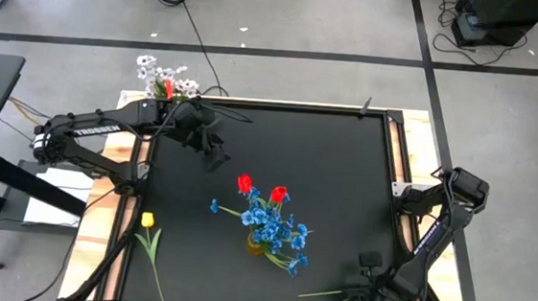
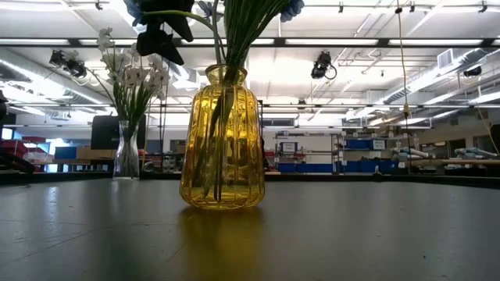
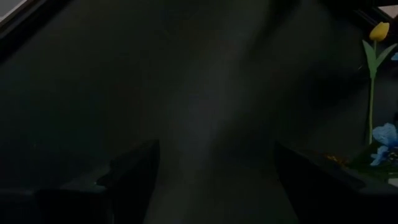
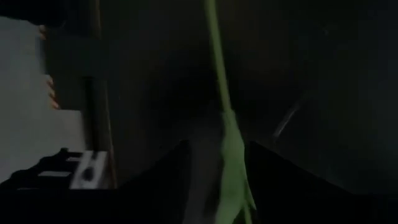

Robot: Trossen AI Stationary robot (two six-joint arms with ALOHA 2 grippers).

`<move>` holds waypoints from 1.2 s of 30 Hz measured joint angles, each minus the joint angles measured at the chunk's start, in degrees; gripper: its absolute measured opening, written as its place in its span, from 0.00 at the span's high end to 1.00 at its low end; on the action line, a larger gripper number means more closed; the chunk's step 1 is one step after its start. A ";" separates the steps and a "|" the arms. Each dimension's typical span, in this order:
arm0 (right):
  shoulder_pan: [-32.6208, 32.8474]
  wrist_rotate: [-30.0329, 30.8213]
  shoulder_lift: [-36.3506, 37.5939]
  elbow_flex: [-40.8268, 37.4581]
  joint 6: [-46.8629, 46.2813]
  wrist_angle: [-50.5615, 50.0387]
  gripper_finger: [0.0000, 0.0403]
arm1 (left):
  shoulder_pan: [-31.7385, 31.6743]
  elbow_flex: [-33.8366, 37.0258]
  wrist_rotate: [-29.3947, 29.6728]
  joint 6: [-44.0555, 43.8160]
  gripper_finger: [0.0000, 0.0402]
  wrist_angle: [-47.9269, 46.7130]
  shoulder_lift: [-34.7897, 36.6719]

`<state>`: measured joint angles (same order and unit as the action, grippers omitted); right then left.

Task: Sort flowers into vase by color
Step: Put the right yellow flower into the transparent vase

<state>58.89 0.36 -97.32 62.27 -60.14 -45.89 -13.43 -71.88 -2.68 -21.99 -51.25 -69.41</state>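
Observation:
In the high view a yellow glass vase [image 1: 256, 245] stands mid-table with blue sprays [image 1: 277, 233] and two red tulips [image 1: 244, 183]. A clear vase [image 1: 163, 89] at the far left corner holds white sprays and something red. One yellow tulip [image 1: 148, 220] lies flat by the left edge. A green stem [image 1: 320, 294] lies on the table near the near right corner. My right gripper [image 1: 360, 294] is low over it, open, with the stem [image 4: 225, 124] running between its fingers; the blossom is hidden. My left gripper [image 1: 216, 156] hangs open and empty over the far left of the table.
The black mat [image 1: 344, 176] has bare room on its far right and middle left. A raised black rim [image 1: 399, 151] borders it. The low view shows the yellow vase [image 2: 223, 140] close and the clear vase [image 2: 126, 152] behind it to the left. The left wrist view catches the yellow tulip [image 3: 379, 31].

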 joint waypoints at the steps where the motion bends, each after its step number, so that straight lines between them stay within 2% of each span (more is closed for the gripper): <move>1: -0.01 0.07 0.00 -0.52 -0.51 -0.27 0.61 | 0.00 0.00 0.00 -0.09 0.21 -0.03 0.00; 16: 0.40 -3.93 0.02 -7.70 -1.42 5.81 0.63 | 0.00 0.00 0.02 -0.35 0.21 -0.89 0.00; 20: 0.36 -4.06 0.07 -8.37 -1.69 5.82 0.70 | 0.00 0.00 0.02 -0.05 0.21 -0.94 0.00; 28: -0.87 -6.29 0.26 -9.50 -1.98 6.43 0.96 | 0.00 0.00 0.02 0.13 0.21 -3.11 0.00; 36: -2.76 -12.13 1.05 -3.95 -3.31 1.02 0.97 | 0.01 0.00 0.02 0.78 0.21 -3.43 0.02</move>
<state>56.12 -11.77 -96.27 58.32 -63.45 -44.87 -13.43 -71.88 -2.66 -21.22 -54.68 -69.38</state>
